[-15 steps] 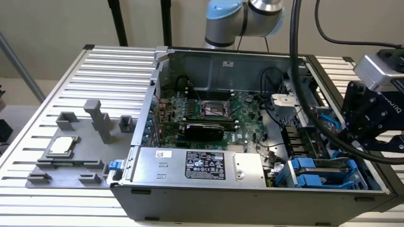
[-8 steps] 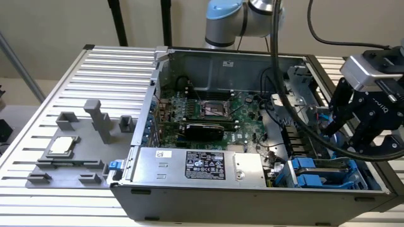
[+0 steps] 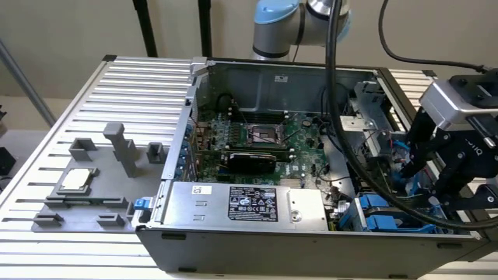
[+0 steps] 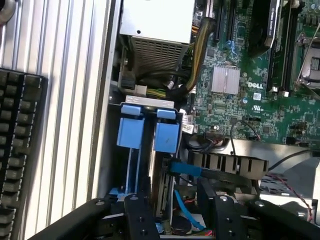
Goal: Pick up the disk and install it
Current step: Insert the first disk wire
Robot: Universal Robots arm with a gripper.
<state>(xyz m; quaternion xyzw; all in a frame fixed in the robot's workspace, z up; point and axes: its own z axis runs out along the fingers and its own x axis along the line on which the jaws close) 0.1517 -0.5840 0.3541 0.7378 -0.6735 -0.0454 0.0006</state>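
The disk [image 4: 166, 135] stands on edge in the drive bay at the corner of the open computer case, its bright blue carrier tab facing the camera and its grey metal side running down between my fingers. A second blue carrier [image 4: 131, 131] stands in the slot beside it. My gripper [image 4: 175, 220] is open just above the bay, with one black finger [image 4: 137, 215] on each side of the disk's end and a gap showing on one side. In the exterior view my gripper [image 3: 426, 186] hangs over the blue carriers [image 3: 381, 210] at the case's near right corner.
The case [image 3: 311, 245] holds a green motherboard [image 3: 257, 137], a silver power supply with a black label [image 3: 249, 204], and a blue cable [image 4: 185, 170] by the bay. A grey fixture plate with a small silver chip [image 3: 78, 178] lies at the exterior view's left. A black keyboard [image 4: 20, 150] lies outside the case.
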